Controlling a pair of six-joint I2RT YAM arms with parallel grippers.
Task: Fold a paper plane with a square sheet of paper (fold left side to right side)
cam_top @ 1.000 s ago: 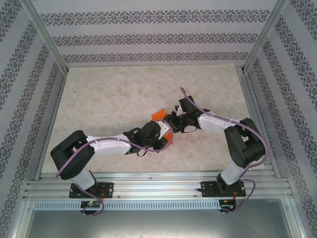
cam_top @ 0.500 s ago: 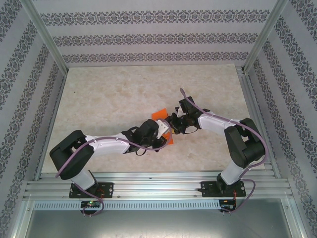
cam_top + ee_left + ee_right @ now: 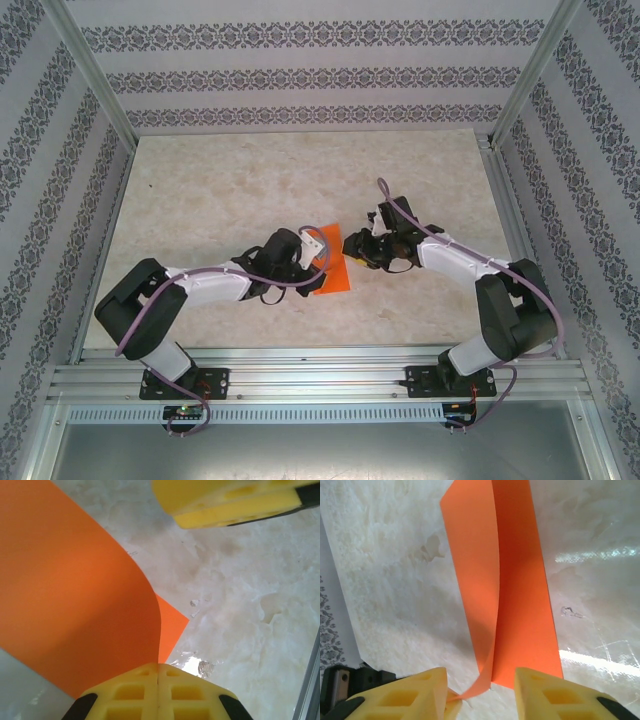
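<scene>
Pale marble-look tabletop (image 3: 220, 190), grey patterned wallpaper (image 3: 300, 78) on the walls, and an aluminium rail (image 3: 320, 378) along the near edge.

Your thin square sheet of bright orange paper (image 3: 337, 278) lies around the middle of the table, a bit toward the near side, between the two arm tips. It's half folded. In the right wrist view one side lies flat on the table and the other is lifted and bowed over it, a soft curve rather than a flat crease.

Your left gripper (image 3: 318, 258) reaches in from the left. In its wrist view its yellow fingers (image 3: 130, 700) are pressed together, and the raised flap's edge runs straight into the seam between them, so it's clamped on the paper.

Your right gripper (image 3: 352, 245) sits at the sheet's far right side. In its wrist view its yellow fingers (image 3: 410, 697) stand apart, one on each side of the end of the fold, pinching nothing. The flap's tip curls toward one finger, but you can't tell whether it touches.
</scene>
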